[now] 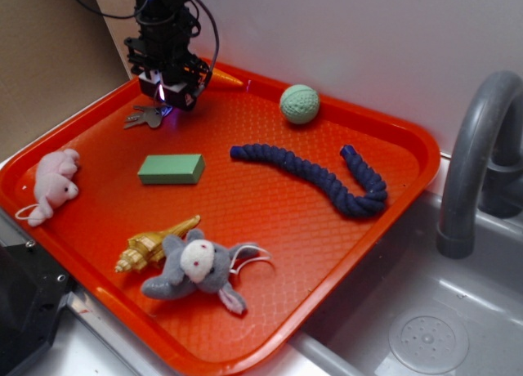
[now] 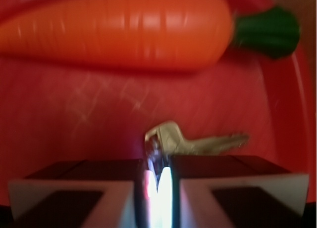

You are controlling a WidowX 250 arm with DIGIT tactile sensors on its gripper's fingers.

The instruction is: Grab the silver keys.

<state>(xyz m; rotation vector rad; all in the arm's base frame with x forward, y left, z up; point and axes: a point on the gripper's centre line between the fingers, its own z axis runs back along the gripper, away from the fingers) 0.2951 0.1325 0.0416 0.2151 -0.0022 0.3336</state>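
Note:
The silver keys (image 1: 144,117) (image 2: 193,142) are at the back left of the orange tray (image 1: 270,208), beside the orange toy carrot (image 1: 227,79) (image 2: 119,29). My gripper (image 1: 169,98) (image 2: 157,169) stands directly over their right end. In the wrist view its two fingers are drawn almost together, with the head of the key bunch pinched in the narrow gap. The key blade sticks out to the right beyond the fingertips. Whether the keys still touch the tray is unclear.
On the tray lie a green block (image 1: 171,169), a green ball (image 1: 299,104), a dark blue rope (image 1: 327,173), a pink plush (image 1: 53,184), a grey plush (image 1: 200,266) and a gold toy (image 1: 155,245). A grey faucet (image 1: 474,163) and sink (image 1: 425,327) are at the right.

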